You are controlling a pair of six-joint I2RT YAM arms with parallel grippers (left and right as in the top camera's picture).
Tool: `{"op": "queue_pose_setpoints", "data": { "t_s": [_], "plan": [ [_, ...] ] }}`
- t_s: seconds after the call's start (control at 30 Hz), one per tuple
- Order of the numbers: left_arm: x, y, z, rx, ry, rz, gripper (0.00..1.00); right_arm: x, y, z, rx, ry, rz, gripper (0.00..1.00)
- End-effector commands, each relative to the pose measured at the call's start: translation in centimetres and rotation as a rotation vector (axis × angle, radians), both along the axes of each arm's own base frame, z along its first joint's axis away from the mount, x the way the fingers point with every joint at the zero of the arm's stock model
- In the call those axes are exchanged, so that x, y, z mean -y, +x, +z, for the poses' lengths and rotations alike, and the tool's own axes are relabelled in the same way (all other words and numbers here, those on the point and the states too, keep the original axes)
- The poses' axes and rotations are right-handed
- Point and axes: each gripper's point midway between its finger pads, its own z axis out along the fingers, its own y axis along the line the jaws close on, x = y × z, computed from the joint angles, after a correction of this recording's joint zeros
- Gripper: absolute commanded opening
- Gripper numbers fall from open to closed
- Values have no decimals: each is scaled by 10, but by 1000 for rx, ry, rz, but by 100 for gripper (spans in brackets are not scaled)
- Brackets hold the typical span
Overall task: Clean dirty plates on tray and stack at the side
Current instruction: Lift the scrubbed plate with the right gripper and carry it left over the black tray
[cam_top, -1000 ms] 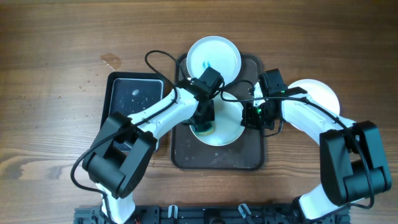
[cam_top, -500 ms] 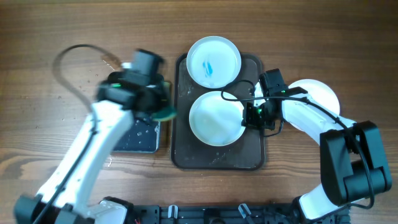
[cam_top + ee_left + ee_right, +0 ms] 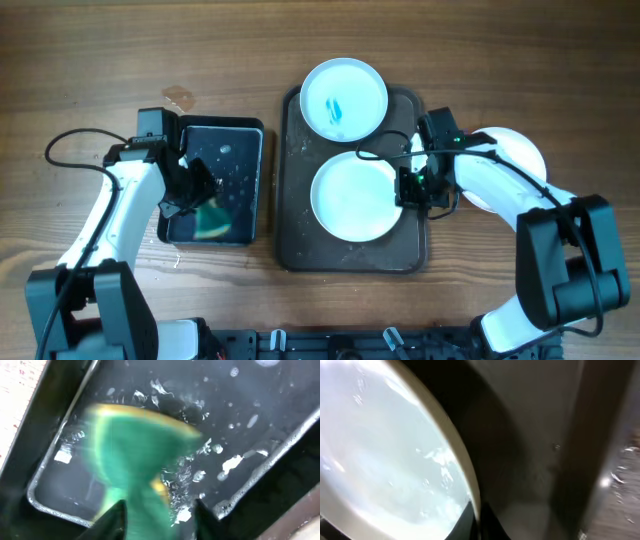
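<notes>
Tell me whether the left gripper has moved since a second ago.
Yes. The left gripper, now releasing the sponge, has swung left, off the brown tray and its near plate, to over the black tray.

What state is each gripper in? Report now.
Left gripper: opening, letting go of the green sponge, at the black tray.
Right gripper: closed on the rim of the nearer plate.

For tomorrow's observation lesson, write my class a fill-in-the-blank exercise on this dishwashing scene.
The left gripper releases a green ____ over the black tray. The right gripper pinches the near plate, which lies on the ____ tray. That tray carries ____ plates.
Missing: sponge; brown; two.
</notes>
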Motion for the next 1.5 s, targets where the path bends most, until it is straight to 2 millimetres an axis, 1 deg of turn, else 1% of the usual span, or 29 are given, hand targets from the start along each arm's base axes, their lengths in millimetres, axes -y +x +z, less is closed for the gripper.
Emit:
{"op": "queue_pose_setpoints", "data": {
  "t_s": [0.0,0.07,0.1,0.13,0.17,0.23,0.27,0.33,0.37,0.4,0.47,0.53,0.6,0.67,0.73,0.77,0.83,0.87,0.93,0.97,1.03,1.17,1.3,1.47],
  "plan": [
    [1,15,39,82,-19,-7,68,-4,20,53,103,-40,115,4],
    [1,21,66,127,-15,-8,77,-10,20,71,106,-65,163,4],
    [1,25,89,170,-11,-8,83,-24,21,87,124,-62,207,4],
    [0,29,114,216,-7,-9,84,-41,24,99,153,-52,246,4],
    [0,30,127,241,-5,-9,89,-51,27,106,172,-44,262,4],
    [0,31,152,292,0,-9,95,-72,33,116,213,-28,280,4],
    [0,31,174,338,3,-9,100,-88,40,124,249,-26,290,4],
    [0,29,195,387,6,-2,100,-109,50,132,294,-18,325,4],
    [0,27,208,416,6,5,100,-122,56,136,319,-16,345,4],
    [0,25,218,439,5,12,100,-130,61,137,334,-21,352,4],
    [0,19,236,491,14,16,100,-158,80,138,396,-55,379,4],
    [-6,12,245,523,48,29,100,-175,92,136,443,-83,397,4],
    [-24,1,250,527,132,128,100,-195,108,136,537,-124,407,4],
    [-38,-11,253,520,196,210,100,-212,117,145,651,-161,406,4],
    [-49,-20,255,512,247,264,100,-223,119,155,741,-218,405,4],
    [-54,-25,255,505,275,294,100,-230,116,161,800,-268,407,4],
    [-63,-31,255,491,324,310,100,-234,112,174,906,-397,392,4],
    [-64,-32,255,487,334,313,100,-233,111,179,939,-438,380,4],
    [-64,-33,255,483,339,309,100,-231,108,199,1046,-566,335,4],
    [-64,-33,255,483,340,305,100,-230,105,212,1112,-636,304,4],
    [-64,-33,255,483,340,305,100,-233,95,227,1181,-714,303,4],
    [-64,-33,255,483,340,305,100,-245,75,241,1255,-781,323,4],
    [-64,-33,255,483,339,306,100,-248,62,252,1307,-841,326,5],
    [-64,-33,255,483,339,306,100,-255,51,256,1330,-845,333,4]
  ]
}}
